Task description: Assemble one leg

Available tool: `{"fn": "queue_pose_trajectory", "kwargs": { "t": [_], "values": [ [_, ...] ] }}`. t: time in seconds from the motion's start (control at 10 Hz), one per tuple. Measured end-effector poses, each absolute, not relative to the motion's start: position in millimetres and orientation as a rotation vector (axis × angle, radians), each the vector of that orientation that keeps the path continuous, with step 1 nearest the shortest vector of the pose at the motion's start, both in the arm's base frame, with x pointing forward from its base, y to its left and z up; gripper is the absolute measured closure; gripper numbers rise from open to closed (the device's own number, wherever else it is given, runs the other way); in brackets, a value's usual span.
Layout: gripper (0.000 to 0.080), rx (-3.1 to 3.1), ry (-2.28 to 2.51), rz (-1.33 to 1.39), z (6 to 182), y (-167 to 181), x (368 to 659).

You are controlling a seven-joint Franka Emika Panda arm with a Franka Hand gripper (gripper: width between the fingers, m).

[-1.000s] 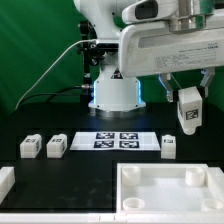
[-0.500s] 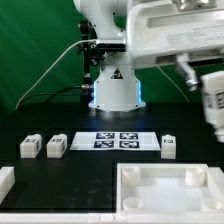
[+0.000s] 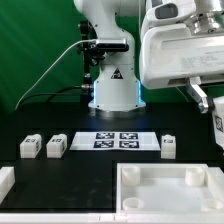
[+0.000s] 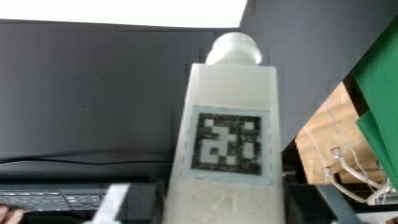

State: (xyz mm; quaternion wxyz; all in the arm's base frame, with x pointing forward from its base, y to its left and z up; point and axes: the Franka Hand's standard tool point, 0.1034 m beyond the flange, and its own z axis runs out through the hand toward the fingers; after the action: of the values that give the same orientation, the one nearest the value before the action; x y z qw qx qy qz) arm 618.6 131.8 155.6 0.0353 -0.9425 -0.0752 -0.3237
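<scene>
My gripper [image 3: 213,108] is at the exterior view's right edge, well above the table, shut on one leg [image 3: 218,126], which is partly cut off by the frame. In the wrist view that leg [image 4: 228,120] fills the middle: a white block with a rounded peg end and a square tag, seen in front of the black table top. Three more legs stand on the black table: two side by side at the exterior view's left [image 3: 29,146] [image 3: 56,146], and one to the right of the marker board [image 3: 169,146].
The marker board [image 3: 118,140] lies flat in front of the robot base [image 3: 113,92]. A large white tray-like part [image 3: 128,190] with a raised rim sits at the front right. Another white part [image 3: 5,181] shows at the front left edge.
My gripper has carried the leg toward the exterior view's right, from above the right-hand table leg to the frame's edge. The parts on the table have not moved.
</scene>
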Motion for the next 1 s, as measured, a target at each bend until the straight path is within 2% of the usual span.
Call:
{"fn": "queue_pose_trajectory", "kwargs": {
  "t": [0.1,0.6,1.0],
  "values": [
    [0.0492,-2.906,-0.261,-1.016,148.2,125,617],
    [0.0492,-2.910,-0.262,-1.005,146.8,124,616],
    [0.0492,-2.959,-0.248,-0.987,113.7,110,626]
  ]
}}
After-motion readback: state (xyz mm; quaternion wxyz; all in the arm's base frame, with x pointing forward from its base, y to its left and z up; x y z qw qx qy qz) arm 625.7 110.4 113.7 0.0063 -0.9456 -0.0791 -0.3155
